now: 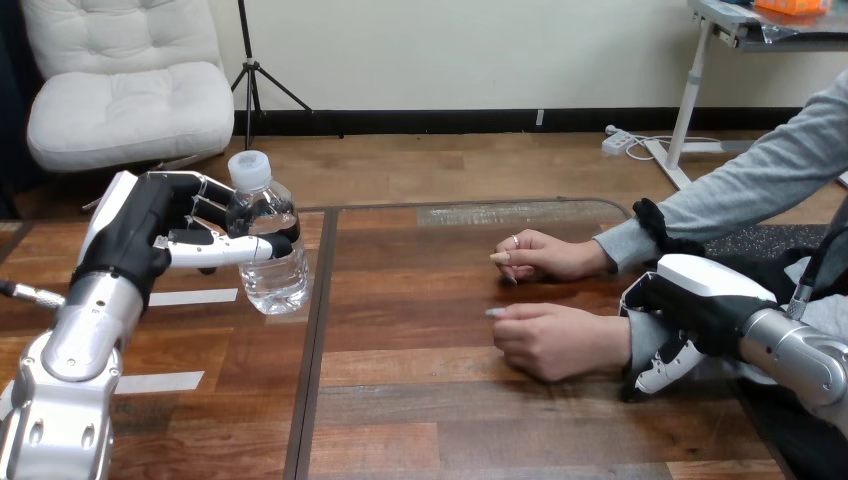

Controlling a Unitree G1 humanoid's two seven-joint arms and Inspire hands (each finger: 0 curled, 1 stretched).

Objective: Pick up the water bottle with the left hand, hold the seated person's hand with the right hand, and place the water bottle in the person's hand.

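Water bottle [268,250], clear and white-capped, is upright toward the table's [450,400] far left, the left hand's [150,235] fingers and thumb wrapped round it. Near the right edge, the right hand [700,310] hides the wrist of the person's nearer hand [550,340]; its grip cannot be told.

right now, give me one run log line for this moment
left hand: fingers curled round water bottle | right hand: curled round person's wrist | bottle not yet in person's hand
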